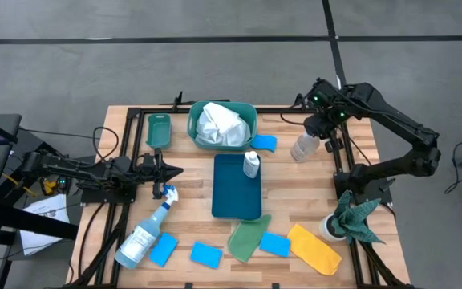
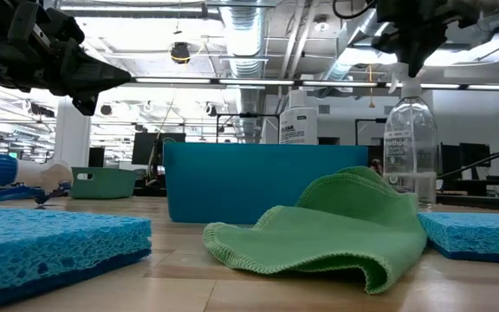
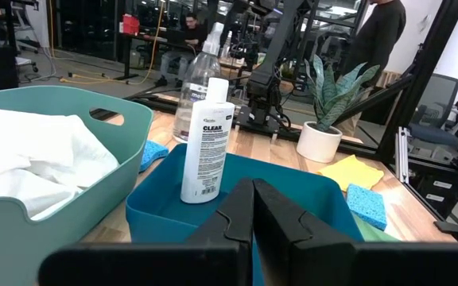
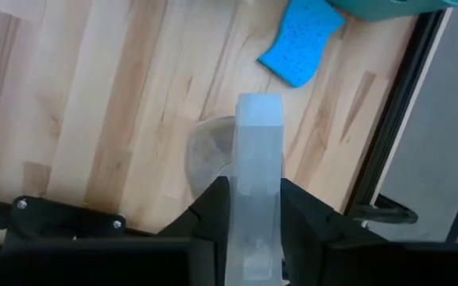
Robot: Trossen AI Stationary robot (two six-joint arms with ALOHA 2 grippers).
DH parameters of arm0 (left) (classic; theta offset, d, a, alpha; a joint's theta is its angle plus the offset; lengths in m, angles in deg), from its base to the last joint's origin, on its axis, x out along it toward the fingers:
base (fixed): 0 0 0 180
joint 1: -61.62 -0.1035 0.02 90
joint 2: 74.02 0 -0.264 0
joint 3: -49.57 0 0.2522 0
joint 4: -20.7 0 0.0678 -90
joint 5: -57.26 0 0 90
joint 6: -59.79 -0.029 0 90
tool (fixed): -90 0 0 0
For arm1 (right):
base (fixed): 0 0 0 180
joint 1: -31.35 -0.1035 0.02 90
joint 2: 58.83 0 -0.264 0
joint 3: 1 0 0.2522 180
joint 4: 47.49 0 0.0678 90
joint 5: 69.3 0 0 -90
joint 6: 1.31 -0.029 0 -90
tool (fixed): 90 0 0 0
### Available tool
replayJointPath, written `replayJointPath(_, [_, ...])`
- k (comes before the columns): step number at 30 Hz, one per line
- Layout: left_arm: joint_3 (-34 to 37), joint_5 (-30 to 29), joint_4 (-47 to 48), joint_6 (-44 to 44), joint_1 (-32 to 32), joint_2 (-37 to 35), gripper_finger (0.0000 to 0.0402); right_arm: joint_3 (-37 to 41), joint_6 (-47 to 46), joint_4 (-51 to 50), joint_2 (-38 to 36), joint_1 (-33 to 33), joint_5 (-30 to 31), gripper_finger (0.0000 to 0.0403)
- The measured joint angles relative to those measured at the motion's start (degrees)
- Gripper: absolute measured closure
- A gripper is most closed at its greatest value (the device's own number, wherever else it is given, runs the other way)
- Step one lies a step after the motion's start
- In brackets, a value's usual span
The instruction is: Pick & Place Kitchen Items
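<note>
Blue rectangular sponges (image 1: 206, 255) and cloths lie unsorted along the surface's (image 1: 375, 152) near edge, so most work remains, while the right pincer (image 4: 253, 199) clamps the clear plastic bottle's (image 1: 304, 147) cap near the far right corner and the left pincer (image 1: 169, 171) rests clenched, empty.

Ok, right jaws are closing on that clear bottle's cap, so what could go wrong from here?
The right gripper pinches only the narrow cap of the tall clear bottle, so the bottle might swing or slip when lifted. A blue sponge and the teal bin sit close by; a swinging bottle could knock them.
</note>
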Motion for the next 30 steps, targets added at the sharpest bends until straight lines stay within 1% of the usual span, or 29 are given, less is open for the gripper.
replayJointPath(14, [0.00, -0.01, 0.00, -0.01, 0.02, 0.00, 0.0401, 0.37, -9.10, -0.17, -4.36, 1.92, 0.00, 0.0330])
replayJointPath(19, [0.01, 0.00, 0.00, 0.00, 0.00, 0.00, 0.0401, 0.31, -11.73, 0.27, -5.62, 2.03, -1.03, 0.0330])
replayJointPath(30, [0.02, -0.01, 0.02, -0.01, 0.00, -0.02, 0.0401, 0.22, -12.99, 0.70, -6.49, 2.03, -1.40, 0.0330])
